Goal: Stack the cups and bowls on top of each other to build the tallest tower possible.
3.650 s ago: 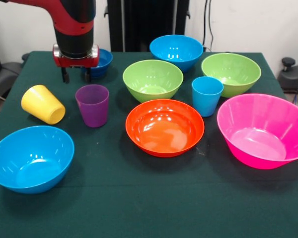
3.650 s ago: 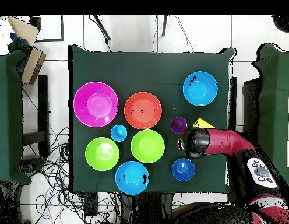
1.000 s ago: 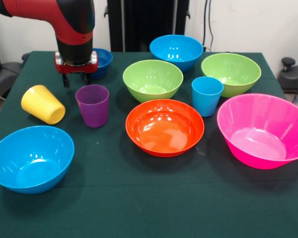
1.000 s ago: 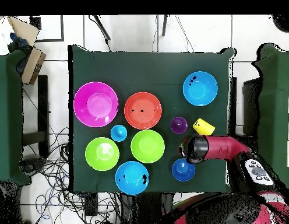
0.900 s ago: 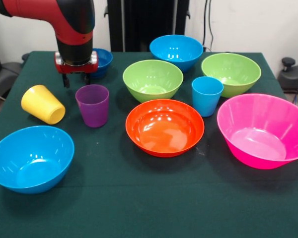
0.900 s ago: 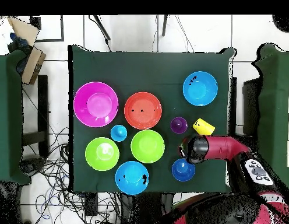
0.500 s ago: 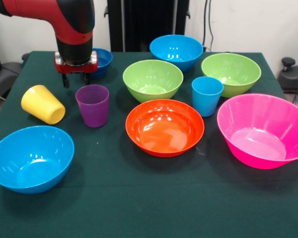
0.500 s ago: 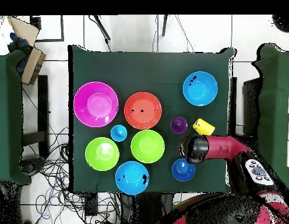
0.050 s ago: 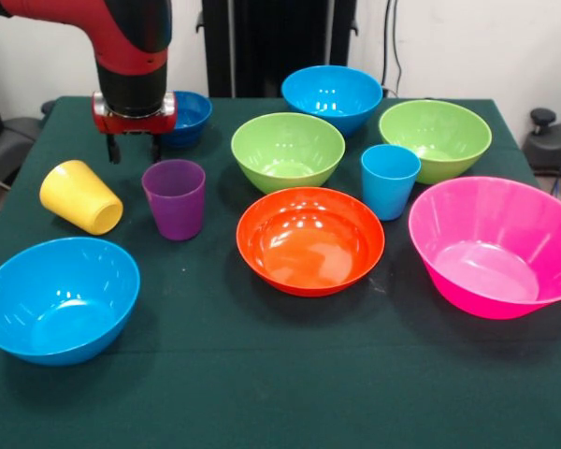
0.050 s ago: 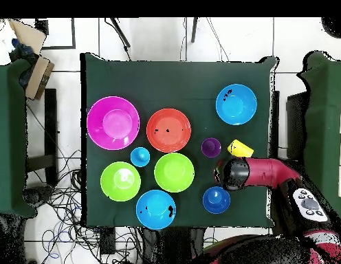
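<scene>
Front view: hand point(image 9: 131, 149) hovers spread behind purple cup point(image 9: 174, 198); it should centre over the rim before descending.

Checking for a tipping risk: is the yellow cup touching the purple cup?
Apart. The front view shows green tablecloth between the tilted yellow cup and the upright purple cup; the overhead view shows a gap too.

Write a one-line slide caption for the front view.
Sawyer gripper hovers open behind the upright purple cup and tipped yellow cup, bowls unstacked on the green table.
</scene>
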Robot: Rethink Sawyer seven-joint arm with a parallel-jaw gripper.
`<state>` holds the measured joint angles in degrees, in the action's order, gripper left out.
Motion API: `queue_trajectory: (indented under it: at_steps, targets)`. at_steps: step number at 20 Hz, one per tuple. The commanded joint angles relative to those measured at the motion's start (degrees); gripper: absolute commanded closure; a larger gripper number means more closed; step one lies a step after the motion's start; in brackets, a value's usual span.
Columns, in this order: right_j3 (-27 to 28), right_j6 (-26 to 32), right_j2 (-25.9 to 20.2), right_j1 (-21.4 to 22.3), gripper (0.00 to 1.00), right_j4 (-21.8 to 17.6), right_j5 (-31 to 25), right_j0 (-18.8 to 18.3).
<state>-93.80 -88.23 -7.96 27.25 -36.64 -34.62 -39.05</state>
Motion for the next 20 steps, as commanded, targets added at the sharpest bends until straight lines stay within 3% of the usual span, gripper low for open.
queue_trajectory:
  at_steps: [1, 20]
  targets:
    - [1.5, 5.9, -5.8, 1.0, 0.00, -0.2, -3.1, 0.4]
    - [3.0, 8.8, -8.1, 4.1, 0.00, 1.6, -11.6, 0.5]
